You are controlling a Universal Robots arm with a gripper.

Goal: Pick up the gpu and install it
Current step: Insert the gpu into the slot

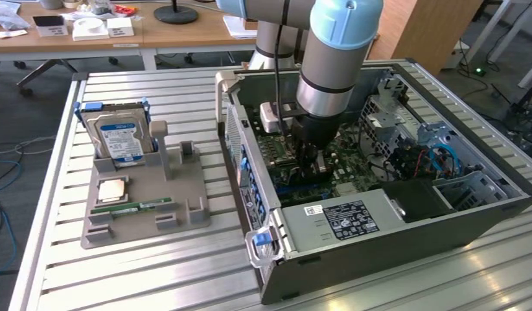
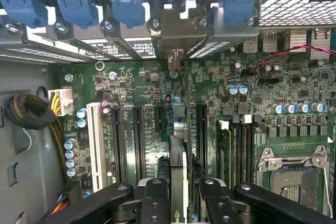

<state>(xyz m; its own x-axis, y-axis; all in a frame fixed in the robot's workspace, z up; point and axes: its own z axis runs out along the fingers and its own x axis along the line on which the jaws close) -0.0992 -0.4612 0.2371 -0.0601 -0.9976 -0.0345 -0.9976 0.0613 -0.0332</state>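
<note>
Pickup done: gripper (image 2: 178, 195) is clamping the gpu (image 2: 178, 156) edge-on, holding it over a motherboard (image 2: 294, 124) slot inside the computer case (image 1: 404, 227); seating unconfirmed.

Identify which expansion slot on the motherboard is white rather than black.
The long white slot, the outermost of the row, towards the yellow cable bundle; the other slots are black.

A slatted metal table (image 1: 162, 272) fills the foreground. Behind it stands a wooden desk (image 1: 162, 32) carrying small white boxes (image 1: 91, 27) and a black round lamp base (image 1: 175, 13). A chair base (image 1: 45, 70) with castors sits beneath the desk on grey floor (image 1: 24, 129). Blue cables (image 1: 2, 194) trail at the exterior view's left; a wooden panel (image 1: 430, 32) rises at its right.
</note>
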